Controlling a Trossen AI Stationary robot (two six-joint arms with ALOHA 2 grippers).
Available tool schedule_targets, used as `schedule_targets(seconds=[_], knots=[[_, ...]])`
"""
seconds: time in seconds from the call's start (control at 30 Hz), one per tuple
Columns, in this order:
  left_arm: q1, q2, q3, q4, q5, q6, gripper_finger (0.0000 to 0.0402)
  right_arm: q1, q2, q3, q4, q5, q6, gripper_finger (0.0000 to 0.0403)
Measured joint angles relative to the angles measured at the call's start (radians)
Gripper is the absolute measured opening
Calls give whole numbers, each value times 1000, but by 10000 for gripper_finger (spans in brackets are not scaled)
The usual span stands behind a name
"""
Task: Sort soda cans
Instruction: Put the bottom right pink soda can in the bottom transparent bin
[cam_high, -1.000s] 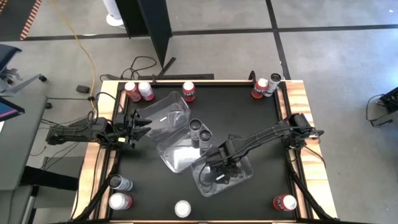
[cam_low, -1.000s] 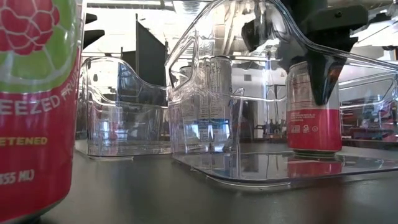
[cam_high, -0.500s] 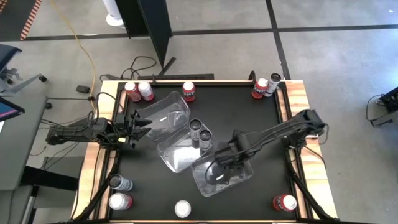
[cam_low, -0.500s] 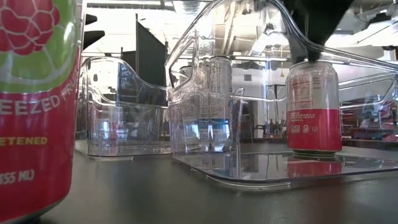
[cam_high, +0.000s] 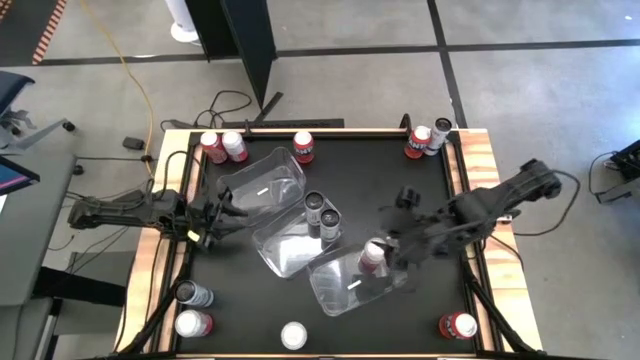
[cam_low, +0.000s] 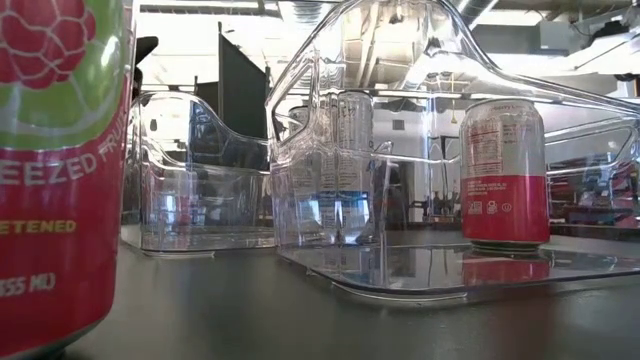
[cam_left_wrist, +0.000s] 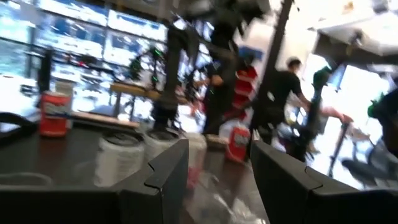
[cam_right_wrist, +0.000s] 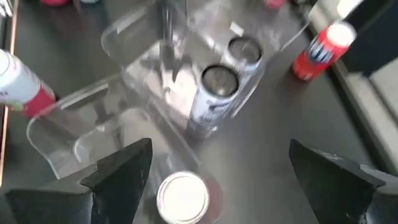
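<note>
A white-and-red soda can (cam_high: 373, 255) stands upright on the floor of the nearest clear tub (cam_high: 345, 290); the low view shows this can (cam_low: 505, 170) too. My right gripper (cam_high: 398, 235) hangs open above and to the right of it, slanting down, and the can's silver top (cam_right_wrist: 182, 196) shows between the fingers in its wrist view. Two dark-topped cans (cam_high: 322, 212) stand in the middle tub (cam_high: 285, 248). At the table's left edge my left gripper (cam_high: 215, 215) waits open with nothing between its fingers (cam_left_wrist: 168, 168).
A third tub (cam_high: 262, 185) lies far left of centre. Cans stand along the far edge (cam_high: 235, 146) (cam_high: 303, 147) (cam_high: 428, 138), at the near left (cam_high: 192, 308), near middle (cam_high: 293, 335) and near right (cam_high: 458, 325). A red-green can (cam_low: 55, 170) fills the low view's left.
My right gripper, open throughout, has risen off the white-and-red can in the nearest tub and drawn back toward the table's right edge, tipping from pointing down to slanting. The can stays upright in the tub. My left gripper has turned a little in place.
</note>
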Motion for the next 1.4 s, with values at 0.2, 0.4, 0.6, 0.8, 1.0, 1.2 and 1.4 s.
schedule_targets(seconds=[0.2, 0.4, 0.6, 0.8, 1.0, 1.2, 1.4], knots=[[-109, 225, 18, 226, 2, 193, 201, 42, -41, 0, -1, 113, -21, 395], [-180, 515, 198, 246, 4, 262, 277, 49, -15, -3, 5, 150, -55, 395], [-307, 874, 455, 76, 14, 327, 301, 49, 28, -5, -1, 150, -93, 395], [-429, 1168, 750, -152, -28, 375, 302, 57, 40, -5, -1, 150, -112, 395], [-498, 1378, 1030, -524, -82, 333, 302, 72, 39, -5, -5, 150, -119, 395], [-544, 1541, 1246, -762, -84, 283, 302, 85, 38, -5, -5, 152, -121, 395], [-575, 1627, 1366, -840, -59, 236, 302, 92, 38, -5, -4, 155, -129, 395]])
